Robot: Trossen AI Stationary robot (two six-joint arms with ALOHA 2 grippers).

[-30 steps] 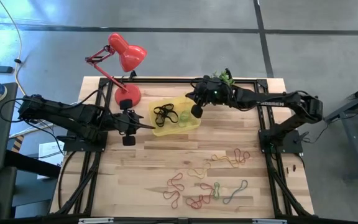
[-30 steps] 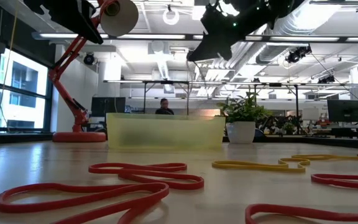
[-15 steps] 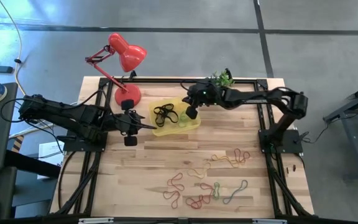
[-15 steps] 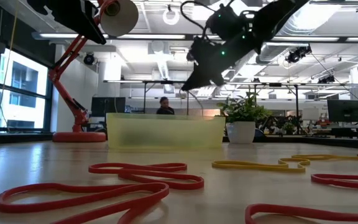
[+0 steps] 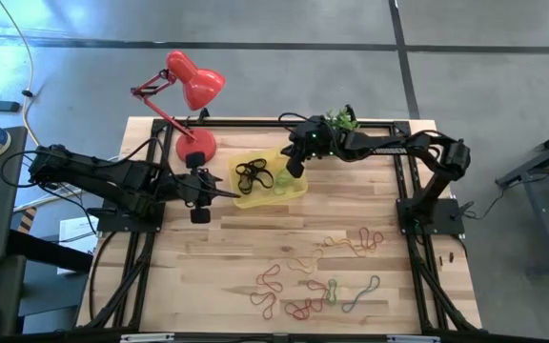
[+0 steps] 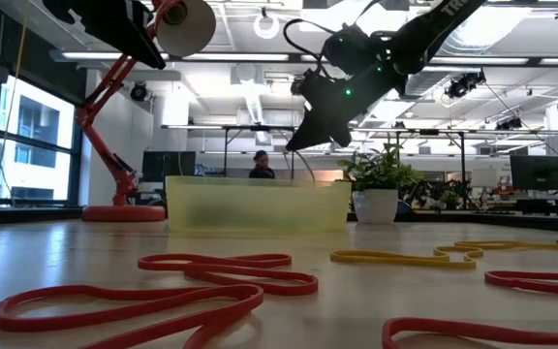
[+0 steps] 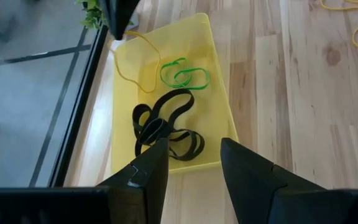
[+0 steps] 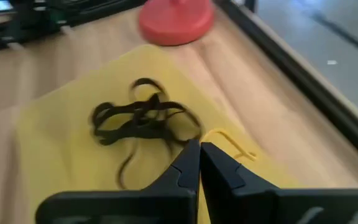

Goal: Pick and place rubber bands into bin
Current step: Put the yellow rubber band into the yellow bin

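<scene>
The yellow bin (image 5: 295,191) sits at the table's far middle. It holds black rubber bands (image 5: 253,174) and a green one (image 7: 185,73). My right gripper (image 5: 292,170) hangs over the bin's far right part, slanted down and shut on a thin yellow rubber band (image 7: 143,59). My left gripper (image 7: 194,155) is open and hovers slanted down just off the bin's left side, touching nothing. Several red, orange, yellow and green rubber bands (image 5: 322,276) lie loose on the near half of the table. My right gripper pinches the thin yellow band at its upper end (image 8: 219,138) between the shut fingertips (image 7: 115,25), coming from above and slanting down from the table's right. The band hangs slack below the fingers, and its lower loop (image 7: 129,78) lies on the bin's floor.
A red desk lamp (image 5: 195,95) stands at the far left beside the bin, its base (image 8: 176,22) close to the bin's corner. A small potted plant (image 5: 343,119) sits at the far edge behind the right arm. Bare wood lies between the bin and the loose bands.
My right gripper has moved toward the table's left and come down over the bin, tipping its fingers downward. The yellow band now hangs from it into the bin.
</scene>
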